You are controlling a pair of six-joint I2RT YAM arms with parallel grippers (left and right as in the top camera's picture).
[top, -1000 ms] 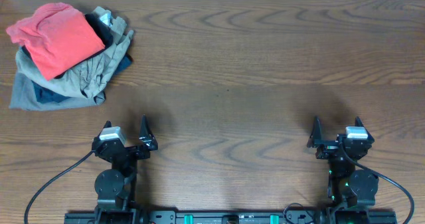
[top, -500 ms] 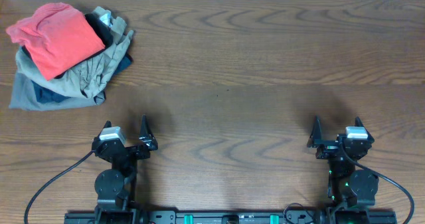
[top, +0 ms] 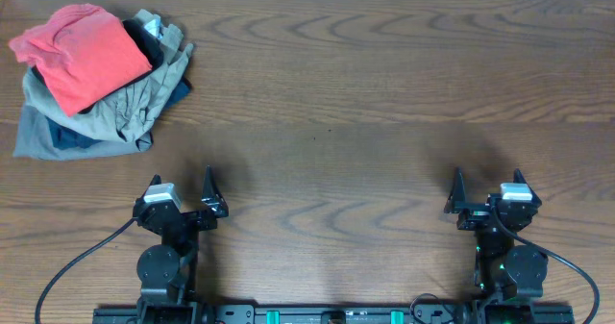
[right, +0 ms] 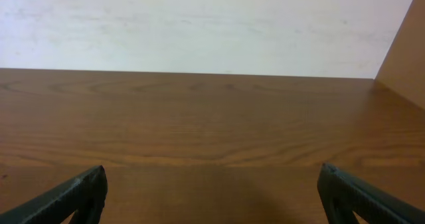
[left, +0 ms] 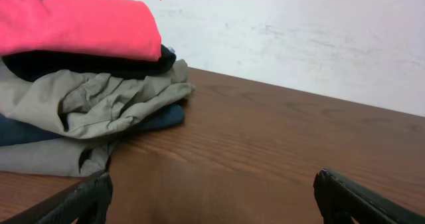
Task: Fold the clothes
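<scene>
The red-orange T-shirt (top: 85, 55) lies folded on top of a pile of clothes at the table's far left; its lettering and neck tag are hidden. It also shows in the left wrist view (left: 73, 21), at the upper left. My left gripper (top: 182, 189) is open and empty near the front edge, well short of the pile; its fingertips frame bare wood in the left wrist view (left: 212, 197). My right gripper (top: 486, 185) is open and empty at the front right, far from the shirt. Its fingertips show in the right wrist view (right: 212, 191).
Under the shirt lie a black garment (top: 146, 47), khaki clothes (top: 135, 103), a blue one (top: 72, 137) and a grey one (top: 34, 137). The brown wooden table (top: 365, 84) meets a white wall (right: 199, 24) at the back. Arm bases and cables sit at the front edge.
</scene>
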